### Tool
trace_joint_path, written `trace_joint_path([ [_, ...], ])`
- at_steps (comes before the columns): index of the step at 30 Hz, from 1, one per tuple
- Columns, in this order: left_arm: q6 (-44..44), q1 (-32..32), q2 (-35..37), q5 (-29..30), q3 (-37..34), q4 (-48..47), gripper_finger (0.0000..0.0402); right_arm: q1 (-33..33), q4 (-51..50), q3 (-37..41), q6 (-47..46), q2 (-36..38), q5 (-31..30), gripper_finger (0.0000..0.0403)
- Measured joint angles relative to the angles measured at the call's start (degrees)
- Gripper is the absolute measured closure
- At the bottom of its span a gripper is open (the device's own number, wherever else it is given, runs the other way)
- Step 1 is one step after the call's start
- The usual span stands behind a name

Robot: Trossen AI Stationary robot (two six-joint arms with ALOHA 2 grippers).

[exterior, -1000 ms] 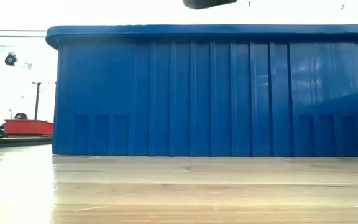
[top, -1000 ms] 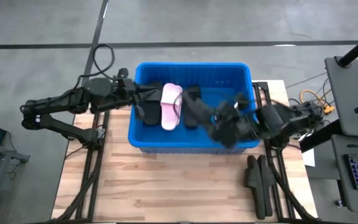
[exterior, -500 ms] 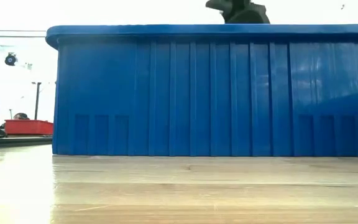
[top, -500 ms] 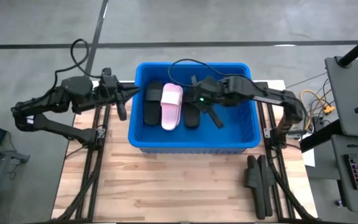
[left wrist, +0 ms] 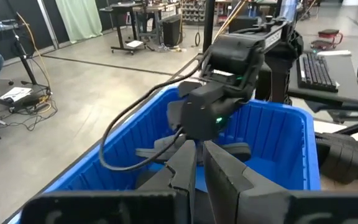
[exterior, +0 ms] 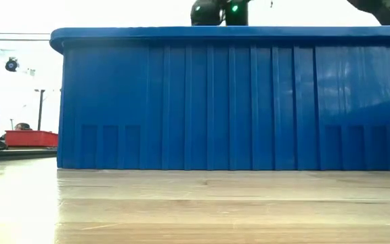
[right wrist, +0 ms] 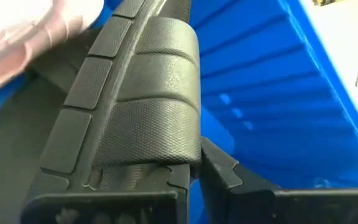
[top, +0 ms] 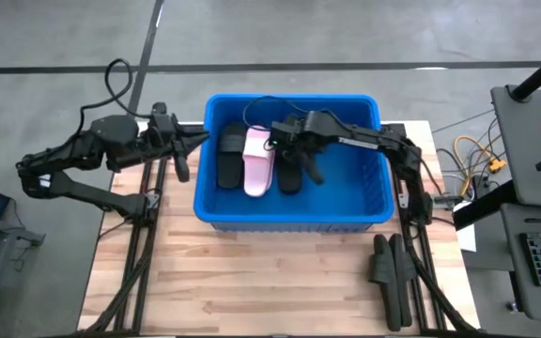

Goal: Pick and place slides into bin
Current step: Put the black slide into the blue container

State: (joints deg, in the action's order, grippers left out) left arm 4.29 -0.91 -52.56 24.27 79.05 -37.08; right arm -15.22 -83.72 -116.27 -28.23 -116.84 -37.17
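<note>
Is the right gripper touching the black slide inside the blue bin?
Touching. In the right wrist view, the right gripper is shut on the black slide, whose edge passes between its fingers inside the bin.

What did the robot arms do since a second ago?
The right pincer swung from the bin's front right corner to its middle, carrying a black slide beside the pink slide. The left pincer pulled back out over the bin's left edge, shut. The bin stayed put.

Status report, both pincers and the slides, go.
Right pincer shut on black slide, over the bin. Left pincer shut, empty, outside bin's left rim. Pink slide and black ones inside. Nothing in the way.
</note>
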Motion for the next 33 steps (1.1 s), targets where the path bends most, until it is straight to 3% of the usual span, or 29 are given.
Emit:
trace_joint_path([
  [15,2.88,-0.02,-0.22,-0.10,0.00,-5.04,0.0384,-1.66,1.04,-15.34,5.86,-17.01,-2.41,0.0390],
  [22,2.95,-0.02,0.35,-0.41,0.04,-6.01,0.0384,-1.73,1.48,-18.84,5.31,-18.47,1.74,0.0386],
  [33,2.91,-0.04,-0.10,-0.43,0.04,-5.98,0.0384,-2.12,1.48,-18.71,5.33,-14.34,9.53,0.0258],
])
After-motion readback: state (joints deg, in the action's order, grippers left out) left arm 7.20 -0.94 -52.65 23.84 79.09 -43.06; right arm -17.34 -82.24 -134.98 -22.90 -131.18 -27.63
